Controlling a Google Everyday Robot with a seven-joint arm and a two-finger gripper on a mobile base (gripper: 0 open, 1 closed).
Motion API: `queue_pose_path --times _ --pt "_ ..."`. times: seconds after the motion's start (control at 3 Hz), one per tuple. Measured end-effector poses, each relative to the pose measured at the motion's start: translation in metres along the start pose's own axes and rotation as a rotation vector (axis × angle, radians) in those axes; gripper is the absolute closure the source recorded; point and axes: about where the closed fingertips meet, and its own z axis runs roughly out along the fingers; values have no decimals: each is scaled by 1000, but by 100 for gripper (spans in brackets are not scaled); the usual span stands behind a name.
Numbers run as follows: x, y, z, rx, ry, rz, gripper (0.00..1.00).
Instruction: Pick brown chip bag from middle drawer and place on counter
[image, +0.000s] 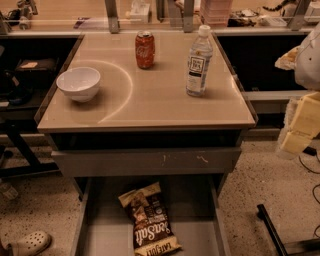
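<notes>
The brown chip bag (150, 222) lies flat on the floor of the middle drawer (197, 235). The drawer is pulled out at the bottom of the view. The bag sits a bit crooked. One cream end points up and to the left, and the other end reaches the bottom edge of the view. Its big white letters face up.

Just above the drawer is a grey drawer front (145, 161) with little white scuff marks. On top is the counter (165, 100), shiny and beige, with a pale curved line on it. A white bowl (78, 83) stands on its left side. A red can (145, 49) stands at the back. A water bottle (199, 61) stands to the right of the can.

The gripper (299, 131) hangs at the right edge of the view, beside the counter and well apart from the bag. It is spread apart.

A pale shoe (30, 243) lies on the speckled ground at the bottom left.
</notes>
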Motion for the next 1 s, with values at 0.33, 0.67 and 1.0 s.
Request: queue_pose_path --times 0.33,0.67,1.0 --pt "-10 39 20 -33 9 36 0" --pt "-16 88 64 -148 32 72 0" --pt "-11 100 78 -183 53 74 0"
